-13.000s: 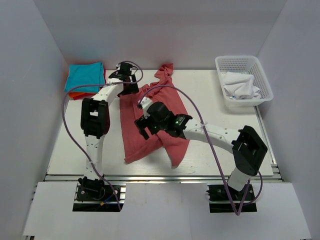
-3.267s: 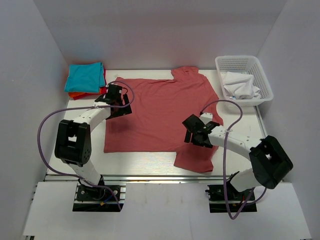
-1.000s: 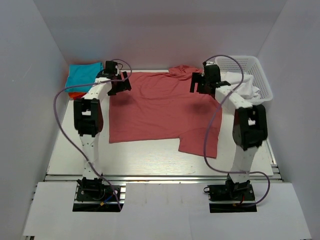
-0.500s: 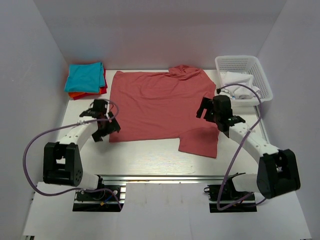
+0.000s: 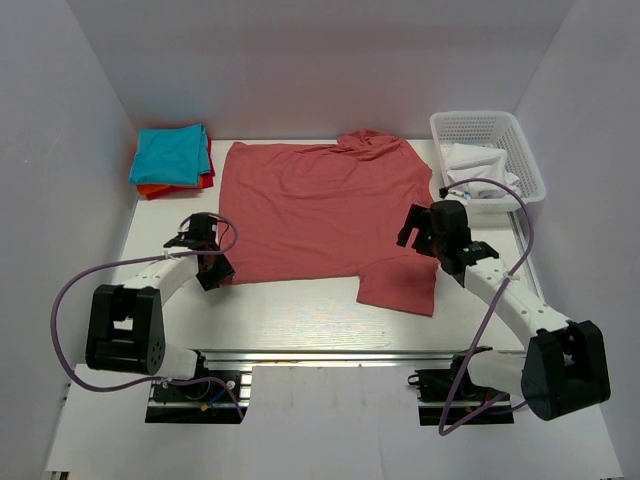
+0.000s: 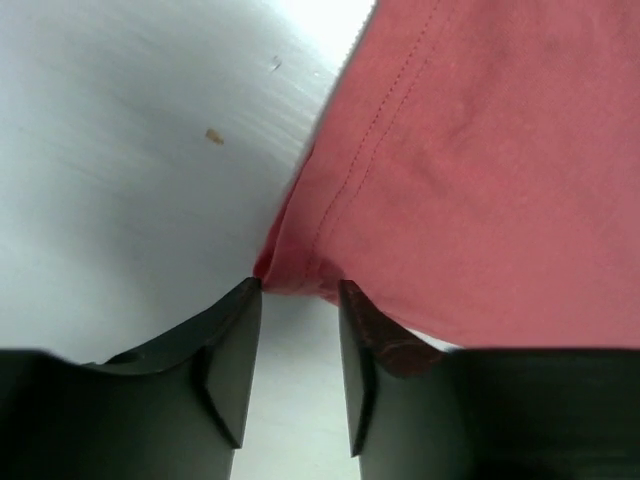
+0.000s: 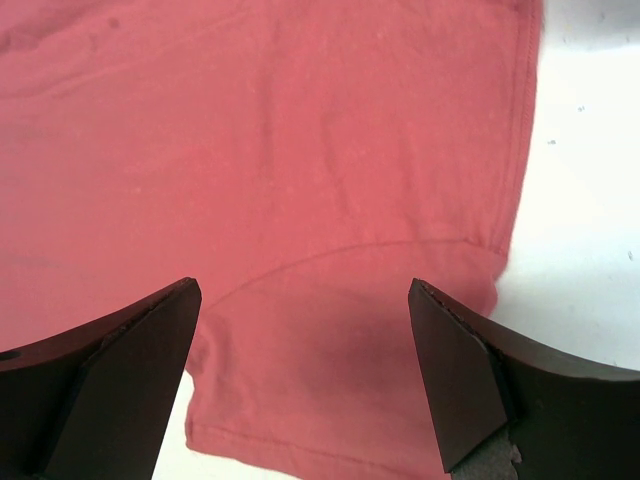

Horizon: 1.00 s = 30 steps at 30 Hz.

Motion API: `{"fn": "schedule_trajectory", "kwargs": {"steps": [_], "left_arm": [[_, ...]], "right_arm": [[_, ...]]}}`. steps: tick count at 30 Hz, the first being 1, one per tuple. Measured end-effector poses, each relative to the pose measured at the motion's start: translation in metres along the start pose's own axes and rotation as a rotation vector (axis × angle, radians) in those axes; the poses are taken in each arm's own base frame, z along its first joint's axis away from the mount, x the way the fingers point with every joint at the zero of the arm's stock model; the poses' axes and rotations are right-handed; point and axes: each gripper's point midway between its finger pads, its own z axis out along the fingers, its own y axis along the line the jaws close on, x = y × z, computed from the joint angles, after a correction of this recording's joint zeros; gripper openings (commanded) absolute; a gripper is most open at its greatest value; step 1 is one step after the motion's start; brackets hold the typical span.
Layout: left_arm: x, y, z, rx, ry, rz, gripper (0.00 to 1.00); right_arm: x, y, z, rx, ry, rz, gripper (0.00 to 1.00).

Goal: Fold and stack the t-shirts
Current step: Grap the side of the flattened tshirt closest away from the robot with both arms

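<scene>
Both have pulled back: left hand [image 6: 299, 292], narrowly open, meets the spread salmon-red t-shirt [image 5: 310, 210] corner; right hand [image 7: 300, 290] gapes empty above it. Folding looks ready.

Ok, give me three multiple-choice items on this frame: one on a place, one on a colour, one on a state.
1. Where does the folded stack sit?
A) far left corner of the table
B) near right corner
C) middle
2. What colour is its top shirt?
A) orange
B) teal
C) white
3. How is the right gripper?
A) shut on a sleeve
B) out of view
C) open over the salmon-red shirt

1 A: the folded stack lies at the far left corner in the top view.
2 B: the top shirt is teal, with red and orange edges beneath.
3 C: its wrist view shows the fingers wide apart above the cloth.
</scene>
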Motion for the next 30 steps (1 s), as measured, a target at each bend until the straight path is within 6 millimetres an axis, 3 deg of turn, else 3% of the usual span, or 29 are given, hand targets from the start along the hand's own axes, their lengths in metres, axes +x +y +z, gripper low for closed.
{"fn": "schedule_trajectory", "kwargs": {"steps": [5,9,17,22,25,30], "left_arm": [[0.001,-0.001,0.006,0.009,-0.002,-0.005,0.27],[0.002,0.001,0.009,-0.004,-0.002,-0.010,0.00],[0.001,0.001,0.010,-0.009,-0.005,-0.015,0.00],[0.000,0.005,0.007,-0.016,-0.024,-0.016,0.00],[-0.002,0.006,0.003,-0.013,-0.042,-0.018,0.00],[-0.002,0.007,0.002,-0.009,-0.048,-0.018,0.00]], "right_arm": [[0.011,-0.013,-0.009,0.049,0.029,-0.001,0.90],[0.019,-0.024,-0.018,0.091,0.052,-0.003,0.90],[0.060,-0.036,-0.044,0.126,0.217,-0.007,0.90],[0.121,-0.043,-0.057,0.127,0.416,0.000,0.90],[0.151,-0.050,-0.064,0.157,0.514,-0.001,0.85],[0.160,-0.055,-0.060,0.186,0.518,0.018,0.83]]}}
